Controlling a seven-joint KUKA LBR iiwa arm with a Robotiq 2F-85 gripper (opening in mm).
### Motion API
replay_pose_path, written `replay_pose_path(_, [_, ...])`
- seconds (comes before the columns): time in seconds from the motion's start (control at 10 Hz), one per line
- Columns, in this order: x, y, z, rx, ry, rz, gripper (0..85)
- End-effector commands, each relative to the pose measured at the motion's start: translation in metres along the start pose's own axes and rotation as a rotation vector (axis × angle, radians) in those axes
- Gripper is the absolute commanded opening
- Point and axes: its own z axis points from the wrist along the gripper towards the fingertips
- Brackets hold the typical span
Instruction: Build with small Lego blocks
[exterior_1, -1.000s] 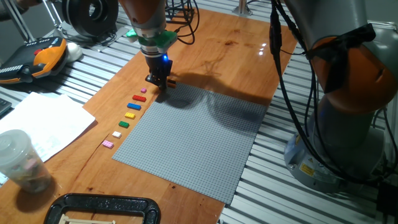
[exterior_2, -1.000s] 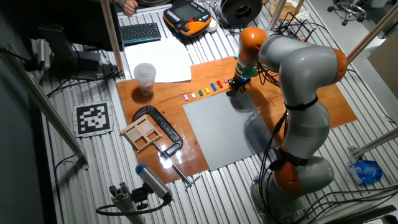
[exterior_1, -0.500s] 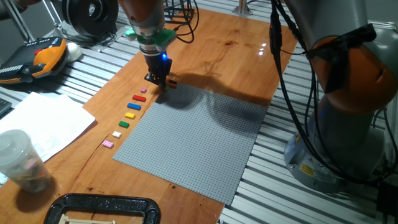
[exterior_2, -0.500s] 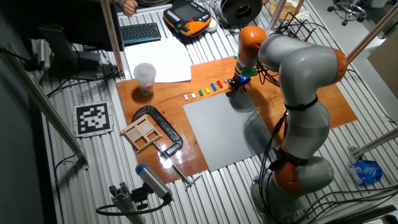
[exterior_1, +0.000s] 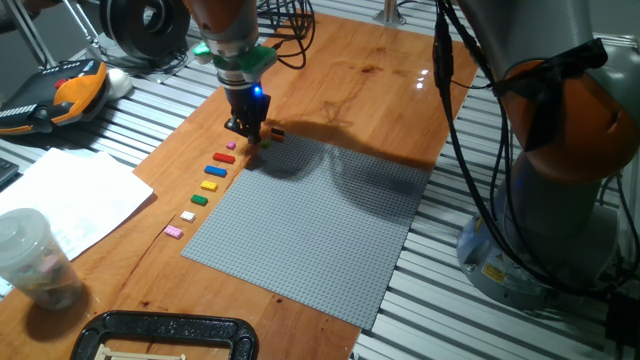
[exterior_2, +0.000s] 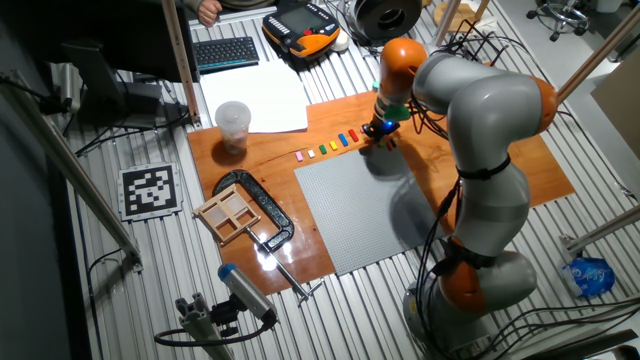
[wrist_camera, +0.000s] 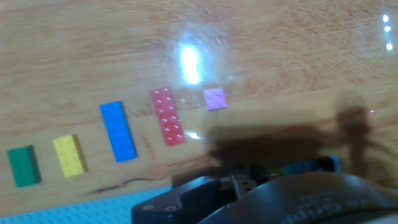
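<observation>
The small Lego blocks lie in a row on the wooden table along the left edge of the grey baseplate (exterior_1: 310, 215): pink (exterior_1: 230, 145), red (exterior_1: 224, 157), blue (exterior_1: 216, 171), yellow (exterior_1: 209, 185), green (exterior_1: 199, 199), white (exterior_1: 187, 215) and pink (exterior_1: 174, 231). An orange and brown block (exterior_1: 275, 132) sits at the baseplate's far corner. My gripper (exterior_1: 247, 130) hangs low between that block and the small pink one, just off the baseplate's corner. The hand view shows the pink (wrist_camera: 215, 98), red (wrist_camera: 168, 116), blue (wrist_camera: 118, 130), yellow (wrist_camera: 69, 155) and green (wrist_camera: 23, 165) blocks; my fingertips are hidden there.
A plastic cup (exterior_1: 30, 258) and a paper sheet (exterior_1: 70, 195) lie left of the row. A black clamp (exterior_1: 165, 335) sits at the near edge. The arm's base (exterior_1: 560, 150) stands to the right, with cables behind.
My gripper has shifted a little left, away from the orange and brown block and toward the small pink one. The blocks have not moved.
</observation>
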Motion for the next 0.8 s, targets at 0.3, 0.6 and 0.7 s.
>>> replay_pose_path(0.3, [-0.011, 0.005, 0.007, 0.010, -0.003, -0.035, 34.0])
replay_pose_path(0.6, [-0.015, 0.006, 0.010, -0.002, -0.013, -0.050, 34.0])
replay_pose_path(0.7, [-0.016, 0.006, 0.010, -0.004, -0.006, -0.046, 34.0])
